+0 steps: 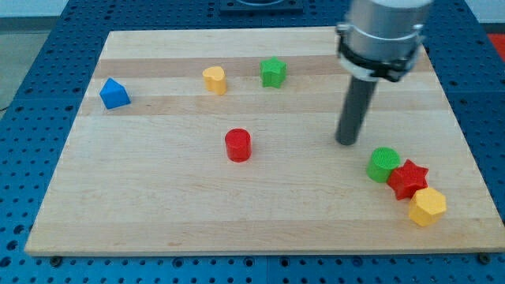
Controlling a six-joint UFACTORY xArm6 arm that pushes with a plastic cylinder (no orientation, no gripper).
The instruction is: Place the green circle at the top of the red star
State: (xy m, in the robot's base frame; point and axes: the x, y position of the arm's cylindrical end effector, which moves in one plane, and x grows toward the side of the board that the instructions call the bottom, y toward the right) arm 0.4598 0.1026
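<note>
Dark rod upright, my tip (347, 142) near green circle (383, 163).

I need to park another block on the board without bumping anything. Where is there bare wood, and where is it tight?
Bare wood: the view's bottom left, below the blue block and left of the red cylinder. Crowded: lower right, where green circle, red star and yellow block touch, my tip just above-left.

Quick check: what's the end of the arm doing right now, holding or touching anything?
My tip: a bare rod, holding nothing, touching no block, just up and to the view's left of the green circle.
</note>
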